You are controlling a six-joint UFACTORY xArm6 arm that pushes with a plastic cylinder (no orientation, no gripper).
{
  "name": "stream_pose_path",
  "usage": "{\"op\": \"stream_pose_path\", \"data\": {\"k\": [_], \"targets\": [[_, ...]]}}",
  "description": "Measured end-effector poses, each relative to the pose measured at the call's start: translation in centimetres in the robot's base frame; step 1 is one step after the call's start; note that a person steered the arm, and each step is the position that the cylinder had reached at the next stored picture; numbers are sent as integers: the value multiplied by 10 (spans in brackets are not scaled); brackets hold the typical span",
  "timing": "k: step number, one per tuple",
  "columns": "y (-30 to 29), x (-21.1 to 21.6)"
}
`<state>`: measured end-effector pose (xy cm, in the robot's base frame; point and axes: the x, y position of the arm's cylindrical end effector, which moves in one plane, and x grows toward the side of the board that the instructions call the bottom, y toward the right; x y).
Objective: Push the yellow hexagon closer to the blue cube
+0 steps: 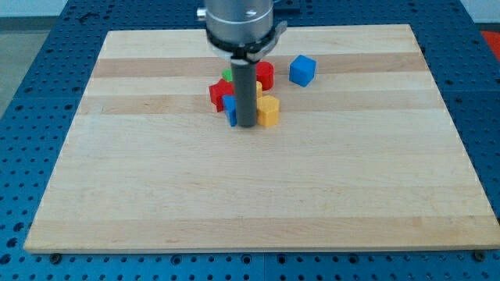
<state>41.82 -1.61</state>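
Observation:
The yellow hexagon [269,111] lies near the top middle of the wooden board [258,195]. The blue cube [302,69] sits apart, up and to the right of it. My tip [247,124] stands just left of the yellow hexagon, touching or nearly touching it. The rod hides part of the cluster behind it.
A cluster sits around the rod: a red block [218,94] at left, a small blue block [230,109] below it, a green block [227,76] behind, another red block [266,74] at upper right, and a second yellow piece [259,89] mostly hidden.

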Motion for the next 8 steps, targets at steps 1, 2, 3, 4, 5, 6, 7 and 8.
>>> {"op": "stream_pose_path", "data": {"k": [1,2,3,4,5,6,7,8], "targets": [[24,-12],[45,-3],[58,-5],[71,-5],[83,-5],[84,-9],[122,-3],[151,-7]]}}
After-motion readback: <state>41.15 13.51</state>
